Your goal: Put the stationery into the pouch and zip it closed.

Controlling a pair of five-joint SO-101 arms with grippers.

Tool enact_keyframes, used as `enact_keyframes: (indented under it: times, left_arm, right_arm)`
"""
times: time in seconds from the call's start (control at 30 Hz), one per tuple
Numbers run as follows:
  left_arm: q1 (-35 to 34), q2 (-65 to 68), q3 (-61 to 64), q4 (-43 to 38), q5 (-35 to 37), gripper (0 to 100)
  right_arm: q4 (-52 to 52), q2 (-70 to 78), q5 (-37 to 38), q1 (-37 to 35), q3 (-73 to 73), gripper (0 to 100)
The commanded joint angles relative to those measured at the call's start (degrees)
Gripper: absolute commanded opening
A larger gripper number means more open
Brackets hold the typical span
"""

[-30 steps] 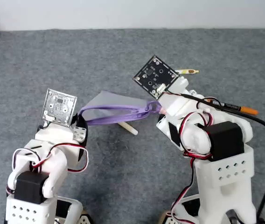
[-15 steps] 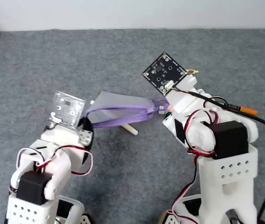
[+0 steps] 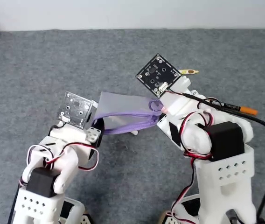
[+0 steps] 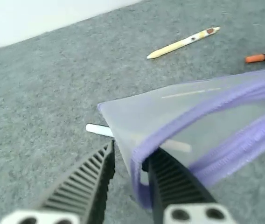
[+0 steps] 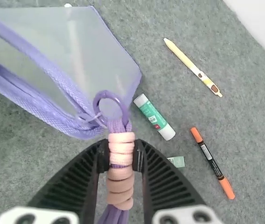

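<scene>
Two grippers have the pouch [image 3: 123,108] between them, a translucent lilac bag with a purple zip. The left gripper [image 4: 130,163] is partly open around the pouch's end seam, the purple edge running down between its ribbed fingers [image 4: 170,184]. At the pouch's other end the right gripper [image 5: 120,154] is clamped on the pull cord [image 5: 121,144] — a pink-and-purple braid tied to the zip's ring [image 5: 108,105]. From above, the zip's two purple edges stand apart along most of the pouch and meet only at the ring end.

All the stationery lies outside the pouch on the grey carpet [image 3: 53,60]. A white stick [image 4: 100,129] lies under the pouch, one end poking out past the corner near the left gripper. A glue stick [image 5: 153,116] with a green label sits just beside the pouch's ring end. A yellow pen [image 5: 193,67] lies beyond the glue stick, farther from the pouch, and an orange marker [image 5: 212,163] lies well apart from the pouch on that same side. A small green scrap [image 5: 177,162] rests between the glue stick and the marker — what it is, I cannot tell.
</scene>
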Motion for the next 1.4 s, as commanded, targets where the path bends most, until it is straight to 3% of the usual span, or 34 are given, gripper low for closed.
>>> enact_keyframes:
  times: [0.0, 0.17, 0.37, 0.57, 0.73, 0.9, 1.1, 1.37]
  left_arm:
    - [-1.6, 0.0, 1.4, -2.9, -0.4, 10]
    - [-1.1, 0.0, 0.9, -3.1, -0.4, 1]
    - [-1.5, 0.0, -7.4, -1.1, -0.5, 1]
    - [-1.7, -0.1, -17.1, 8.6, -7.5, 1]
    - [-1.7, -0.3, -22.5, 16.7, -7.9, 1]
    - [-1.7, -0.5, -24.8, 24.5, -8.1, 1]
    - [-1.8, -0.5, -25.1, 28.6, -7.8, 1]
    - [-17.1, -0.4, -24.6, 28.3, -7.7, 1]
  right_arm:
    - [0.5, -1.7, -0.7, 0.0, -0.4, 0.8]
    - [-0.1, -1.8, -0.7, 0.1, -0.7, 0.8]
    - [-4.6, -5.1, -0.8, 0.0, -0.5, 0.8]
    - [-6.0, -5.4, -0.8, -0.1, -0.4, 0.8]
    - [-7.6, -5.4, -0.8, -0.5, -0.4, 0.8]
    - [-6.9, -5.4, -0.8, -5.8, 3.0, 0.8]
    - [-9.0, -5.7, -8.3, -9.7, 8.8, 0.8]
    - [-14.0, -5.4, -11.5, -9.7, 12.9, 0.8]
